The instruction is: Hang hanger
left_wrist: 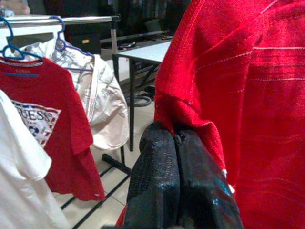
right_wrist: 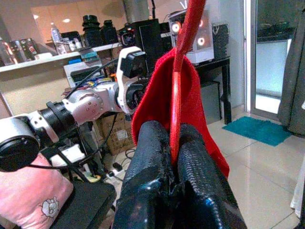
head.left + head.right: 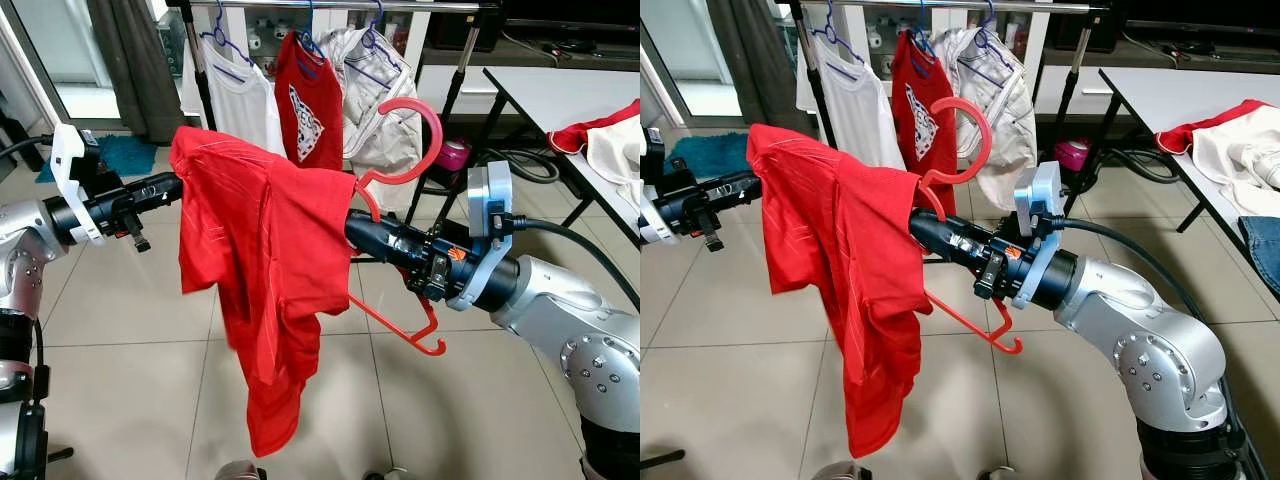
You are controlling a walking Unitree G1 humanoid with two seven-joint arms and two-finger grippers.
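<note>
While both arms reach forward at chest height, I see the red plastic hanger point(image 3: 405, 165) pinched between the 2 black fingers of my right gripper point(image 2: 175, 143), its thin bar running straight up through the pressed-together pads. From the head cameras the big open hook curls up above that gripper, and the lower bar of the hanger slants down below the wrist toward the tiled floor point(image 3: 120, 330). A red short-sleeved t-shirt point(image 3: 260, 260) with faint pale stripes is draped over the hanger, most of its cloth hanging down in front of me between the 2 arms. My left gripper point(image 1: 177, 143) has its fingers closed tight on a fold of the shirt's far shoulder, holding that side up and out to my left.

Beyond the shirt stands a black-framed clothes rack point(image 3: 330, 6) with a silver rail. On it hang a white t-shirt point(image 3: 240, 100) on a blue hanger, a red printed t-shirt point(image 3: 308, 105) and a beige jacket point(image 3: 375, 95), side by side. To my right, a white table point(image 3: 560, 95) carries loose red and white garments.
</note>
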